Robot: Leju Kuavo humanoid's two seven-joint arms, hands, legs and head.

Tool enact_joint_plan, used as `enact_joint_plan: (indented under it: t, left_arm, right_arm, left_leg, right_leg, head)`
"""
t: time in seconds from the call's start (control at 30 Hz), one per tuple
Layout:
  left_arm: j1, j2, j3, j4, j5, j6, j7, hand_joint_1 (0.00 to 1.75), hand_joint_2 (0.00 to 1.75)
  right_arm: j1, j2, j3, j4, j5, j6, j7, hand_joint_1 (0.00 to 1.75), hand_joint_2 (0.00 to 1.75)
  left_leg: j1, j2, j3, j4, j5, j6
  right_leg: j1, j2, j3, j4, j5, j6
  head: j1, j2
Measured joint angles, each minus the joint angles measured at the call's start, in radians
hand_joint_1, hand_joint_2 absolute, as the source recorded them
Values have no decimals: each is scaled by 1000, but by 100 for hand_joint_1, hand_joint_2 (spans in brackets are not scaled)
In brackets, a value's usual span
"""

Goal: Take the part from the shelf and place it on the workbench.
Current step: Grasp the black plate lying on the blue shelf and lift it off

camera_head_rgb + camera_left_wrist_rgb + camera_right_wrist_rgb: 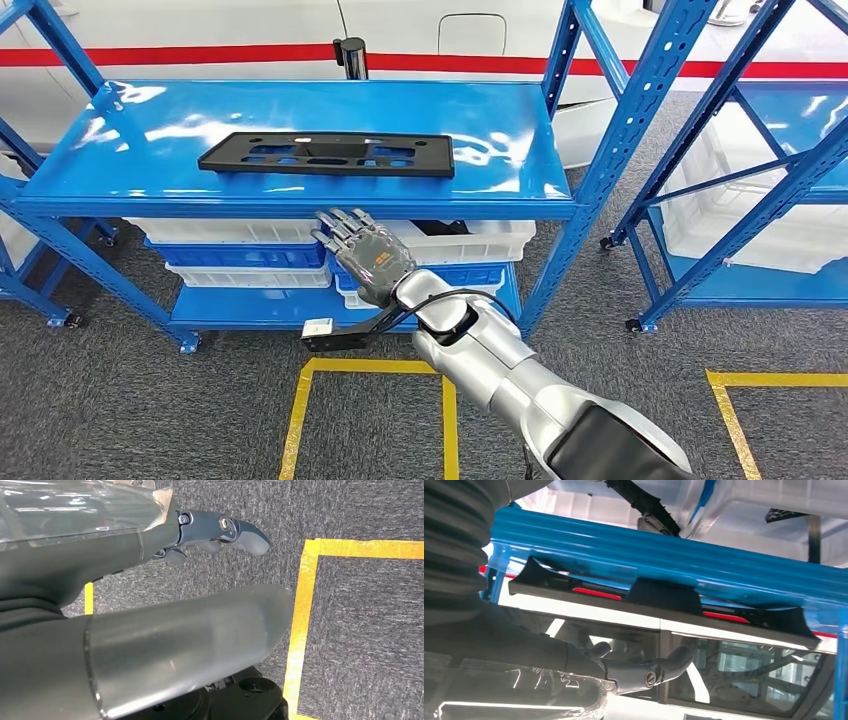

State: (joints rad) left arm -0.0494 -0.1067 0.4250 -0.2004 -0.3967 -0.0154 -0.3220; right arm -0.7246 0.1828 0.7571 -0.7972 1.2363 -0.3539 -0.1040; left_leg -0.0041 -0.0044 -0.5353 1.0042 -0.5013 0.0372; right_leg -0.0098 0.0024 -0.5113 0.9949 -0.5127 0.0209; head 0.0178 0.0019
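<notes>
Reaching my right hand (368, 257) up w/ fingers spread, holding nothing, just below the shelf (480, 185) edge; black part (328, 154) lies flat on top, untouched, so grab & move to workbench are left.

An industrial workshop or warehouse: blue steel shelving racks (300, 195) on casters holding white plastic bins (470, 240), grey carpeted floor (120, 410) marked with yellow tape squares (300, 400).

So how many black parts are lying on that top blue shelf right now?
1. A single flat black part lies near the middle of the top shelf, beyond the empty right hand. The bins below may hide more.
</notes>
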Motion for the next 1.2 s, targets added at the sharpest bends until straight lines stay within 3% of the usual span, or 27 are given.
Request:
enact_joint_plan:
  t: [0.07, 0.1, 0.17, 0.23, 0.27, 0.3, 0.33, 0.37, 0.43, 0.57, 0.6, 0.67, 0.7, 0.73, 0.77, 0.8, 0.87, 0.9, 0.97, 1.07, 1.13, 1.2]
  left_arm:
    - [-1, 0, 0, 0, -3, -1, 0, 0, 0]
    - [-2, 0, 0, 0, -4, -2, 0, 0, 0]
    - [-2, 0, 0, 0, -5, -3, 0, 0, 0]
    - [0, -1, 0, 0, -5, -3, 1, 0, 0]
    - [0, -1, 0, 0, -6, -3, 1, 0, 0]
    - [0, -1, 0, 0, -7, -3, 1, 0, 0]
    - [0, -1, 0, 0, -7, -3, 2, 0, 0]
    - [-1, 0, 0, 0, -8, -3, 2, 0, 0]
    - [-2, 4, 0, 0, -9, -3, 2, 0, 0]
    - [-2, 4, 0, 0, -12, -4, 4, 0, 0]
    - [-2, 4, 0, 0, -13, -4, 4, 0, 0]
    - [-2, 3, -1, 0, -18, -3, 4, 0, 0]
    - [-1, 3, -1, 0, -20, -3, 5, 0, 0]
    - [0, 3, -1, 0, -23, -3, 5, 0, 0]
    - [1, 4, -1, 0, -25, -3, 5, 0, 0]
    - [1, 4, -1, 0, -25, -3, 5, 0, 0]
    - [0, 7, -1, 1, -27, -3, 5, 0, 0]
    - [0, 9, -1, 1, -28, -3, 5, 0, 0]
    - [-2, 12, -2, 1, -30, -3, 6, 0, 0]
    - [-1, 13, -2, 2, -31, -3, 6, 0, 0]
    - [-1, 12, -2, 2, -31, -3, 6, 0, 0]
    - [-3, 9, -2, 2, -34, -3, 6, 0, 0]
  right_arm:
    - [-3, 5, 0, 0, 1, -1, -4, 0, 175]
    - [-5, 7, 0, 1, 2, -2, -4, 0, 175]
    - [-4, 5, 0, 3, 3, -2, -5, 0, 175]
    - [2, 2, 0, 7, 3, -2, -5, 0, 175]
    - [4, 1, 0, 9, 3, -2, -5, 0, 175]
    - [5, 0, 0, 11, 4, -2, -5, 0, 175]
    - [5, 0, 0, 12, 6, -2, -5, 0, 175]
    - [4, 0, 1, 12, 8, -2, -5, 0, 175]
    - [5, -1, 1, 15, 11, -2, -4, 0, 175]
    - [4, -2, 0, 16, 9, -6, -4, 0, 175]
    - [3, -1, 0, 16, 9, -8, -4, 0, 175]
    - [4, 0, 0, 16, 8, -10, -4, 0, 175]
    - [5, 0, 0, 16, 9, -11, -3, 0, 175]
    - [6, 0, 0, 16, 9, -11, -2, 0, 175]
    - [7, 0, 0, 16, 9, -11, -1, 0, 175]
    - [7, 0, 0, 16, 9, -11, 1, 0, 175]
    - [6, 0, 0, 15, 9, -13, 2, 0, 175]
    - [6, 0, 0, 15, 8, -14, 2, 0, 175]
    - [7, -1, 0, 14, 7, -17, 2, 0, 175]
    - [7, 1, -4, 10, 5, -19, 1, 0, 175]
    - [4, 1, -6, 7, 4, -21, 0, 0, 175]
    - [7, -3, -6, 7, 4, -22, 0, 0, 175]
  left_leg:
    - [8, 2, 12, -19, 9, 10]
    - [12, 4, 18, -26, 12, 14]
    - [12, 3, 18, -28, 12, 16]
    - [14, 0, 20, -27, 8, 12]
    - [17, -2, 23, -27, 4, 7]
    - [20, -4, 29, -25, -1, 1]
    - [23, -5, 34, -24, -8, -7]
    - [23, -7, 36, -20, -15, -16]
    - [23, -9, 36, -16, -24, -28]
    - [29, -4, 24, 9, -42, -40]
    - [30, -2, 1, 53, -61, -43]
    - [30, 2, -81, 193, -108, -47]
    - [30, 2, -127, 259, -121, -47]
    - [30, 2, -162, 296, -117, -44]
    - [28, 2, -179, 295, -90, -39]
    - [26, 2, -175, 253, -46, -30]
    - [15, 2, -134, 120, 42, -7]
    - [9, 3, -112, 69, 62, 3]
    - [1, 4, -93, 33, 61, 13]
    - [6, 5, -68, -2, 62, 11]
    - [12, 6, -47, -25, 65, 10]
    - [12, 3, -40, -27, 61, 11]
  right_leg:
    - [3, 0, -18, 29, -12, 2]
    - [4, -1, -43, 73, -29, 2]
    - [0, -1, -122, 211, -70, 0]
    - [-5, -1, -185, 293, -76, 10]
    - [-9, -1, -188, 275, -54, 21]
    - [-14, -2, -171, 218, -16, 34]
    - [-18, -2, -144, 147, 20, 45]
    - [-20, -1, -117, 85, 47, 50]
    - [-17, 4, -91, 30, 61, 39]
    - [-15, 10, -84, 28, 50, 4]
    - [-17, 9, -78, 27, 46, -4]
    - [-12, 8, -69, 27, 38, -18]
    - [-9, 7, -64, 27, 34, -23]
    - [-6, 8, -60, 27, 30, -28]
    - [-2, 9, -54, 27, 26, -32]
    - [1, 11, -47, 27, 22, -35]
    - [7, 15, -35, 26, 12, -36]
    - [9, 16, -33, 25, 9, -34]
    - [9, 16, -34, 22, 5, -28]
    - [13, 12, -32, 26, -4, -17]
    - [13, 9, -74, 108, -35, -17]
    - [9, 9, -154, 238, -71, -16]
  head:
    - [1, 0]
    - [2, 0]
    - [3, 0]
    - [3, 0]
    - [3, 0]
    - [3, 0]
    - [3, 0]
    - [3, 0]
    - [2, 0]
    - [0, 0]
    - [0, 0]
    - [-1, 0]
    - [-1, 0]
    - [-1, 0]
    - [-1, 0]
    - [-1, 0]
    - [0, 0]
    - [0, 0]
    - [-1, 0]
    - [-1, 0]
    - [0, 0]
    - [1, 0]
